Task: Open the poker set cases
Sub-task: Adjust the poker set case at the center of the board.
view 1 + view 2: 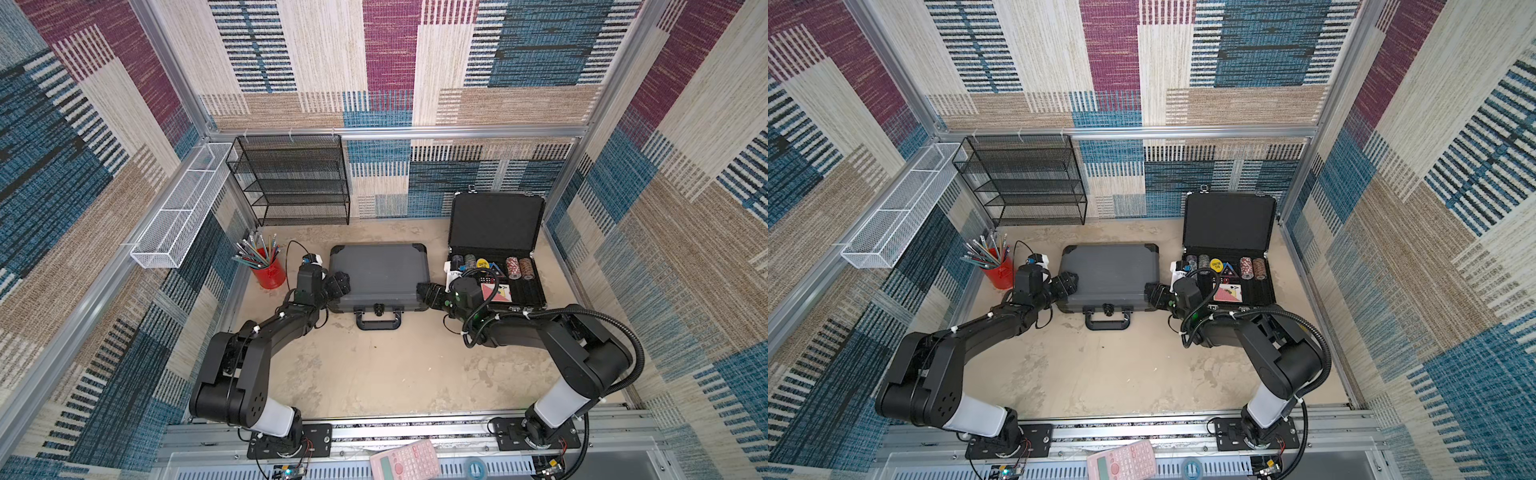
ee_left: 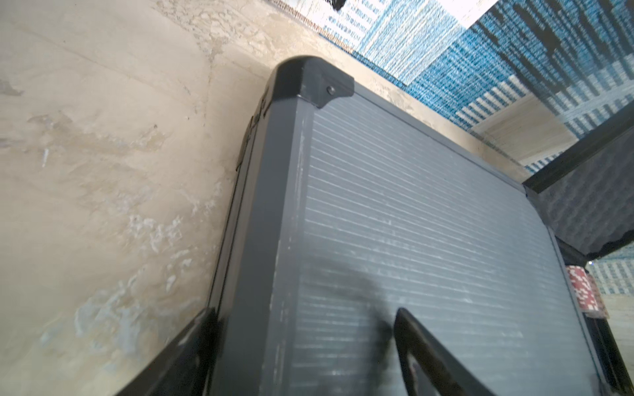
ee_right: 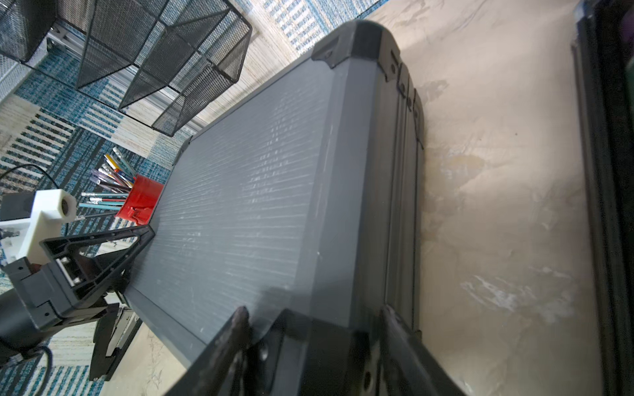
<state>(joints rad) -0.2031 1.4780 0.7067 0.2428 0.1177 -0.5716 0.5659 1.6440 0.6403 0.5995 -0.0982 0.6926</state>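
Black case [image 1: 496,224]: near corner is covered by the right arm [image 1: 573,345]. Markings on the chips [image 1: 514,268] cannot be read. Calculator [image 1: 405,459] is cut by the frame edge.

Mottled beige tabletop [image 1: 374,374] is carrying four items: grey case [image 1: 380,274] lying closed between left pincer [image 1: 338,286] and right pincer [image 1: 428,295]; black case [image 1: 496,224] sitting open beside right pincer; red pencil cup [image 1: 272,272] beside left pincer; wire-mesh shelf [image 1: 297,183] standing well beyond it.

The closed case [image 1: 380,272] lies on the worktop [image 1: 374,374], left hand [image 1: 337,286] at its left end, right hand [image 1: 427,293] at its right. The open case [image 1: 496,226] sits just right of it, the wire shelf [image 1: 291,178] behind, the pencil cup [image 1: 271,274] left.
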